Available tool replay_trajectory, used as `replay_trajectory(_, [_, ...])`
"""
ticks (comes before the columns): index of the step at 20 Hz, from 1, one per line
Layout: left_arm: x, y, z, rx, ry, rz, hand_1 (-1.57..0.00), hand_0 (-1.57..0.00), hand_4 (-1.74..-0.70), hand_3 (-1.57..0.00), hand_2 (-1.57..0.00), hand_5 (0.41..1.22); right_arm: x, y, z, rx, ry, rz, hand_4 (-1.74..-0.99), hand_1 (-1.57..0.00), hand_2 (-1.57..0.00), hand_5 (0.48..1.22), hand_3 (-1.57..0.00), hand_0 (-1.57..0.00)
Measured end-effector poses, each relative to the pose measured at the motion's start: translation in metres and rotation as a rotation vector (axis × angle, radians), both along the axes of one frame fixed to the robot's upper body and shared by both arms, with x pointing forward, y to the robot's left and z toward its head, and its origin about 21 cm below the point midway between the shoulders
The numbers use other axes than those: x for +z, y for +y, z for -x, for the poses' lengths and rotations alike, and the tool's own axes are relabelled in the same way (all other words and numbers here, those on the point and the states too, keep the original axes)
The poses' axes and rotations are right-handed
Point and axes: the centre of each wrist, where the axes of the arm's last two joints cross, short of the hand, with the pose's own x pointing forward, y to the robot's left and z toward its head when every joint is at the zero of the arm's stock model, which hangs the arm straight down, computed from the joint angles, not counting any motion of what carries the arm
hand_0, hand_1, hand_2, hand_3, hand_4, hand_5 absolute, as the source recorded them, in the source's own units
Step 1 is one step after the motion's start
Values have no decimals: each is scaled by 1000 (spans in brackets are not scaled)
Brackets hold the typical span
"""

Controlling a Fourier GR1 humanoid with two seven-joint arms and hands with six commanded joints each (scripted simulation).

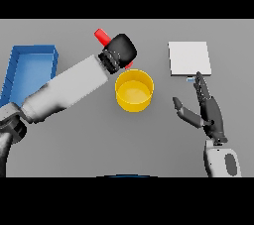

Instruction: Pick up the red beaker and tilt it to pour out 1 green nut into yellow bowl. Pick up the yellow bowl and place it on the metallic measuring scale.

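On grey table (74,144), yellow bowl (134,90), scale (189,58), blue tray (30,65)

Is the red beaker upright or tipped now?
Tipped. The beaker, held in the left hand, lies slanted behind the bowl.

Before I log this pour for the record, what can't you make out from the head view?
- Red beaker: mostly hidden behind the left hand; its mouth and tilt are unclear.
- Green nut: none visible, neither in the beaker nor in the yellow bowl.
- Blue bin: partly covered by the left arm, contents not shown.
- Scale: the small mark on its front edge is too small to read, beside the open right hand.
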Motion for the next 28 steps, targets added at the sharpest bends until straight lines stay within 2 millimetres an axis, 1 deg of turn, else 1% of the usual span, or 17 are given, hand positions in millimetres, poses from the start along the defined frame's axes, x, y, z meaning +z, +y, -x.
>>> replay_trajectory(4, [-2,-6,2,-52,-61,-120,-1571,-1571,-1738,-1546,-1571,1221,1,2,-1,5,8,-6,-1283,1,1,602,1,1])
replay_trajectory(5, [-5,-12,4,-76,-70,-160,-1571,-1571,-1739,-1551,-1571,1221,-3,3,4,6,0,-4,-1285,1,1,605,1,1])
replay_trajectory(6, [-7,-17,5,-101,-75,-199,-1571,-1571,-1739,-1555,-1571,1221,2,2,-1,2,-2,-8,-1290,1,1,607,1,1])
replay_trajectory(7, [-2,-20,5,-122,-73,-230,-1571,-1571,-1740,-1558,-1571,1221,2,1,-3,-2,13,1,-1290,1,1,607,1,1])
replay_trajectory(10, [-1,-30,7,-125,-90,-292,-1571,-1571,-1740,-1564,-1571,1221,3,2,-2,-4,0,6,-1283,1,1,601,1,1])
replay_trajectory(12, [-8,-32,8,-130,-101,-329,-1571,-1571,-1740,-1567,-1571,1221,0,2,-1,-7,3,30,-1277,1,1,598,1,1])
replay_trajectory(13, [-5,-32,6,-136,-111,-355,-1571,-1571,-1741,-1568,-1571,1221,-3,1,0,-6,-2,37,-1274,1,1,592,1,1])
replay_trajectory(17, [-2,-37,4,-142,-150,-410,-1571,-1571,-1741,-1570,-1571,1221,1,-1,0,-18,-21,32,-1245,1,1,585,1,1])
replay_trajectory(19, [0,-37,5,-157,-163,-418,-1571,-1571,-1740,-1570,-1571,1221,0,1,2,-23,4,33,-1235,1,1,584,1,1])
replay_trajectory(20, [6,-39,3,-163,-173,-414,-1571,-1571,-1740,-1570,-1571,1221,0,1,0,-20,8,39,-1233,1,1,585,1,1])
replay_trajectory(22, [22,-37,-3,-136,-207,-410,-1571,-1571,-1738,-1571,-1571,1159,2,1,-2,-9,-12,30,-1222,1,1,590,1,1])
replay_trajectory(23, [34,-37,-7,-133,-236,-378,-1571,-1571,-1738,-1571,-1571,1171,3,4,-3,-4,-15,31,-1219,1,1,595,1,1])
replay_trajectory(24, [45,-37,-10,-130,-268,-368,-1390,-1571,-1686,-1571,-1379,1181,0,5,-2,1,-17,23,-1219,1,1,601,1,1])
replay_trajectory(25, [60,-34,-14,-120,-294,-333,-1269,-1571,-1644,-1571,-1251,1189,2,4,-4,-1,-22,28,-1222,1,1,609,1,1])
replay_trajectory(26, [72,-33,-17,-129,-317,-300,-1330,-1571,-1664,-1359,-1315,1196,1,4,-3,8,-29,19,-1224,1,1,615,1,1])
replay_trajectory(27, [93,-29,-24,-89,-375,-284,-1378,-1571,-1679,-1212,-1366,1201,3,3,-3,12,-36,11,-1231,1,1,620,1,1])
replay_trajectory(28, [108,-28,-28,-86,-399,-257,-1416,-1571,-1631,-1284,-1407,1205,5,4,-5,16,-41,2,-1241,1,1,626,1,1])
